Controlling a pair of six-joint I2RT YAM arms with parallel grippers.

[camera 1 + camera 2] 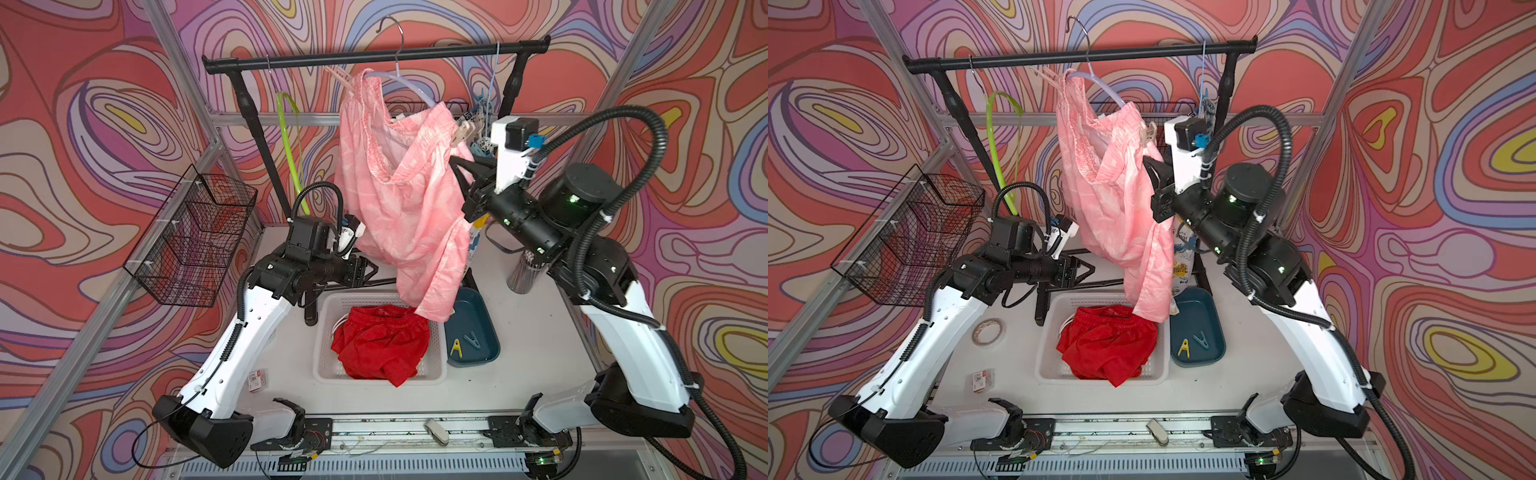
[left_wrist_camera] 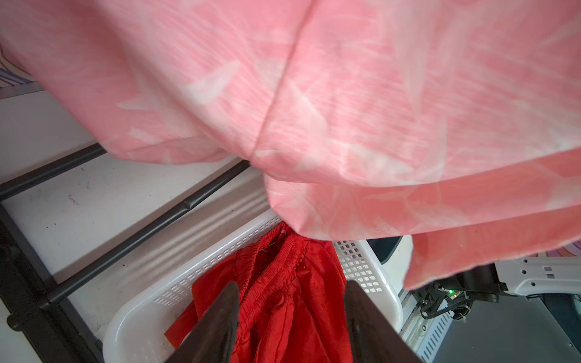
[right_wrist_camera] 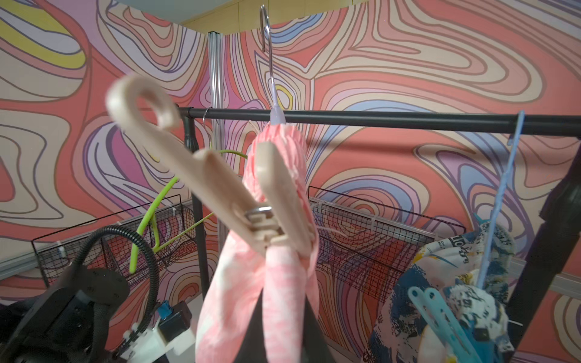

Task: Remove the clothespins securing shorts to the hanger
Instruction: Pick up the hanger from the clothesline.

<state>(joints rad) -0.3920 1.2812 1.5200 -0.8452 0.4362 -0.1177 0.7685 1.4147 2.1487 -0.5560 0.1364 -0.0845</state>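
Pink shorts (image 1: 399,187) hang from a pale hanger (image 1: 409,85) lifted off the black rail. A beige clothespin (image 3: 251,204) clamps their waistband at the hanger's right end (image 1: 460,133). My right gripper (image 1: 459,168) sits just below that clothespin, shut on a fold of the pink cloth (image 3: 284,301). My left gripper (image 1: 372,266) is open and empty beside the shorts' lower part, above red shorts (image 2: 292,283) in the white basket. Newspaper-print shorts (image 3: 440,283) hang at the far right with a light blue clothespin (image 3: 440,311). Yellow (image 1: 456,348) and teal-grey (image 1: 472,340) clothespins lie in the blue tray.
The white basket (image 1: 324,332) and blue tray (image 1: 478,307) stand at mid-table. A bare green hanger (image 1: 291,145) hangs at the rail's left. A wire basket (image 1: 195,237) is fixed to the left frame. A metal cup (image 1: 521,278) stands under the right arm. A tape roll (image 1: 988,331) lies left of the basket.
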